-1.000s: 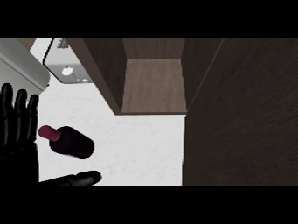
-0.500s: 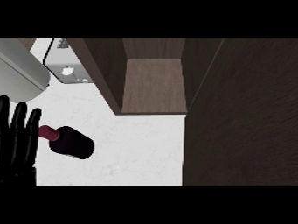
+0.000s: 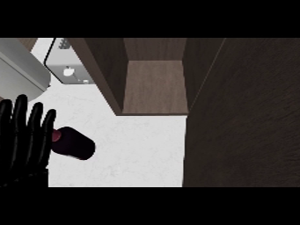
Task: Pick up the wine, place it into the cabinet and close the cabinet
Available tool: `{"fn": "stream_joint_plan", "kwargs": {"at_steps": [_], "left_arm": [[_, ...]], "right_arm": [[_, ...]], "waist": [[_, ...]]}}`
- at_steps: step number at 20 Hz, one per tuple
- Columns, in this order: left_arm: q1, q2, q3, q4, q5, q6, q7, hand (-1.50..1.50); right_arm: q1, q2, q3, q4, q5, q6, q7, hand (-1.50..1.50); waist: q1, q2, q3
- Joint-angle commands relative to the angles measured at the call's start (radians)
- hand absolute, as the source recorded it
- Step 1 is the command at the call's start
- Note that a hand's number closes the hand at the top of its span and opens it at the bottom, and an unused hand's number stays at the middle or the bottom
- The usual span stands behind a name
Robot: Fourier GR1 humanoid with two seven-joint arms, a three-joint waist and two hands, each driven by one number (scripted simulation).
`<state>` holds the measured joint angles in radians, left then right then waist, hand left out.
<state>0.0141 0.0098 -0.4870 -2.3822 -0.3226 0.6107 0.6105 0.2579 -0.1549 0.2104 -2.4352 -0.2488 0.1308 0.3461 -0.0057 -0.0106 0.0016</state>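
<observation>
The cabinet (image 3: 153, 90) is being shown with its door (image 3: 253, 114) swung open; only the bare wooden shelf is being seen inside it. The wine bottle (image 3: 74, 143) is being left standing upright on the white counter (image 3: 139, 154), outside the cabinet. The left hand (image 3: 19, 140) is being held flat, fingers straight and spread, just beside the bottle's neck. Compared with a second ago, the left thumb is no longer being seen; the bottle's position is unchanged.
</observation>
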Motion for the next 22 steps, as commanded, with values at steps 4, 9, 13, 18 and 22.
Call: {"fn": "stream_joint_plan", "kwargs": {"at_steps": [4, 9, 13, 18, 22], "left_arm": [[-0.020, 0.016, -0.024, -0.124, -0.177, 0.039, 0.085, -1.50], [-0.029, 0.068, 0.037, -0.184, -0.171, 0.045, 0.137, -1.50], [-0.048, 0.091, 0.060, -0.145, -0.150, 0.055, 0.090, -1.50], [-0.005, 0.120, 0.100, -0.131, -0.159, 0.079, 0.098, -1.50], [0.115, 0.150, 0.126, -0.123, -0.074, 0.099, 0.010, -1.50]], "right_arm": [[0.020, 0.012, 0.049, -0.204, 0.002, -0.062, 0.090, -1.50], [0.062, 0.000, 0.070, -0.219, 0.006, -0.060, 0.083, -1.50], [0.022, -0.019, 0.028, -0.244, -0.038, -0.073, 0.124, -1.50], [0.019, -0.018, 0.016, -0.244, -0.032, -0.084, 0.121, -1.50], [0.053, -0.021, -0.003, -0.249, -0.065, -0.070, 0.105, -1.50]], "waist": [[0.008, -0.002, 0.000], [0.008, -0.009, 0.001], [0.006, -0.002, -0.001], [0.008, 0.000, -0.001], [0.007, 0.002, -0.002]]}}
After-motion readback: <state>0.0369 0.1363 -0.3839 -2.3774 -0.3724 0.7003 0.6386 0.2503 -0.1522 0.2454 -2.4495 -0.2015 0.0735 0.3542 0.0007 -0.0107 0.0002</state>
